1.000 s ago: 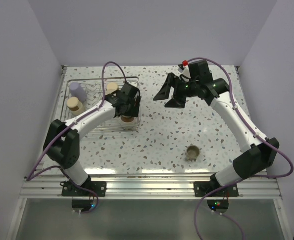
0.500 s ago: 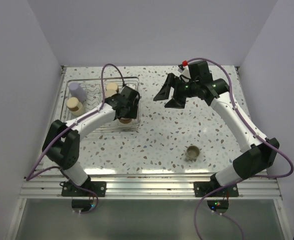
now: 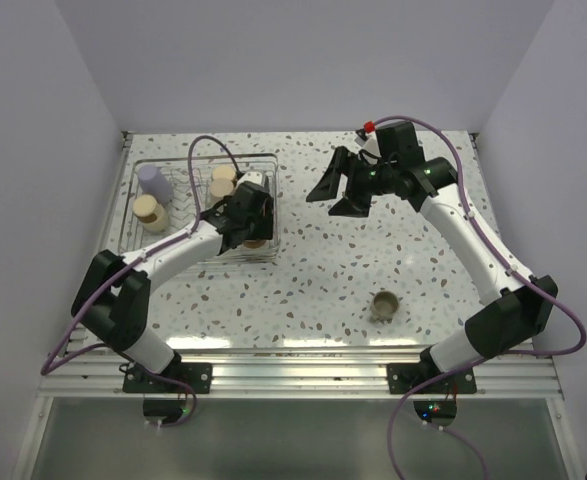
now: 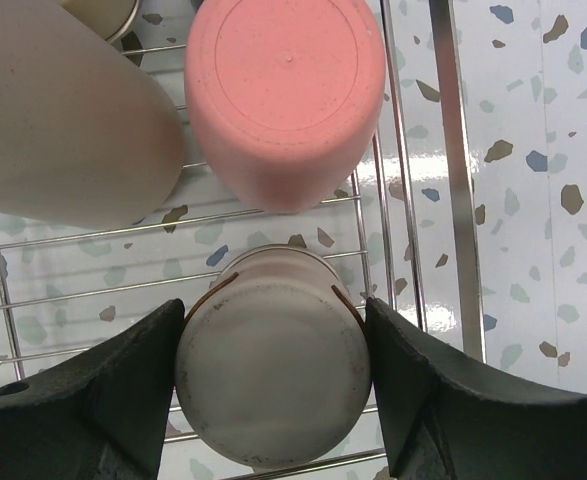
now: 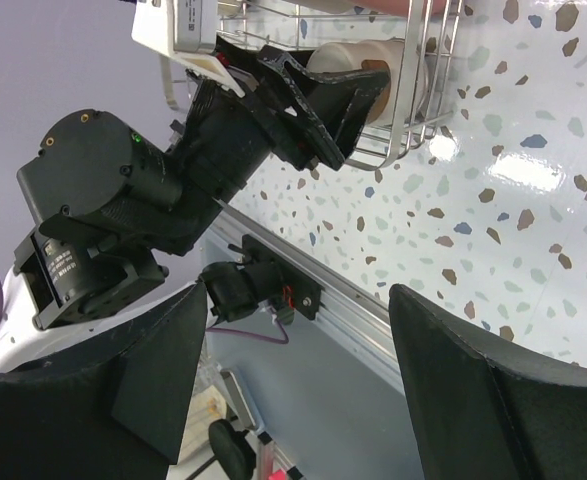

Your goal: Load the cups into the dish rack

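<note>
The dish rack stands at the table's left. It holds a lavender cup, beige cups, a pink-red cup and a large beige tumbler, all upside down. My left gripper is over the rack's near right corner. Its jaws are closed on both sides of an upturned pale beige cup that rests on the rack wires. An olive-tan mug stands upright on the table at the near right. My right gripper hangs open and empty above the table's middle back.
The rack's right rim runs just beside the held cup. The right wrist view shows the left arm and the rack's corner. White walls close in the table on three sides.
My left arm has swung its elbow leftward and drawn the gripper slightly nearer and lower over the rack's corner. The right arm and the mug have not moved.
</note>
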{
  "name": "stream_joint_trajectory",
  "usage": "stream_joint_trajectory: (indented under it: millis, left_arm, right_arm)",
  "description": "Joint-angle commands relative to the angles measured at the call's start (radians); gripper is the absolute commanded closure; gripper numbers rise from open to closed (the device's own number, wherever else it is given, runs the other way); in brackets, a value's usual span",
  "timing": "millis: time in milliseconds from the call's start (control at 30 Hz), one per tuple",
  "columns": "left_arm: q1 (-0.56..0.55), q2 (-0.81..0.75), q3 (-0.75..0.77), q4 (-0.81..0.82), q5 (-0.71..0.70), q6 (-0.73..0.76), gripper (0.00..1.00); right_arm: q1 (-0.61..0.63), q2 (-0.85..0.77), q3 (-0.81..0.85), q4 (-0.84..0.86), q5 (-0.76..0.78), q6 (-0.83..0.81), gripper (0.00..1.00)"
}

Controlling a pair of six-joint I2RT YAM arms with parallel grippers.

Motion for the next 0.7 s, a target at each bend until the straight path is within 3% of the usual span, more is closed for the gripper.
stream_joint_trajectory:
  millis: [0,300,400,433,500,667]
  left_arm:
    - [-0.008,-0.033,-0.024,0.052,0.037,-0.023,0.94]
    - [-0.01,-0.05,-0.058,0.09,0.126,-0.007,0.45]
    - [-0.01,-0.06,-0.06,0.085,0.128,-0.008,0.34]
    - [-0.01,-0.064,-0.058,0.078,0.125,-0.007,0.24]
    - [-0.01,-0.071,-0.047,0.067,0.112,-0.002,0.15]
    - [-0.01,-0.099,-0.014,0.03,0.083,0.01,0.03]
  right_arm:
    - [0.0,-0.019,-0.004,0.005,0.012,-0.014,0.23]
    - [0.0,-0.021,-0.004,0.001,0.02,-0.02,0.24]
    - [0.0,-0.022,-0.006,-0.004,0.022,-0.021,0.24]
    - [0.0,-0.024,-0.006,-0.004,0.022,-0.021,0.24]
    - [0.0,-0.024,-0.006,-0.004,0.02,-0.021,0.24]
    - [0.0,-0.029,-0.009,-0.007,0.02,-0.023,0.24]
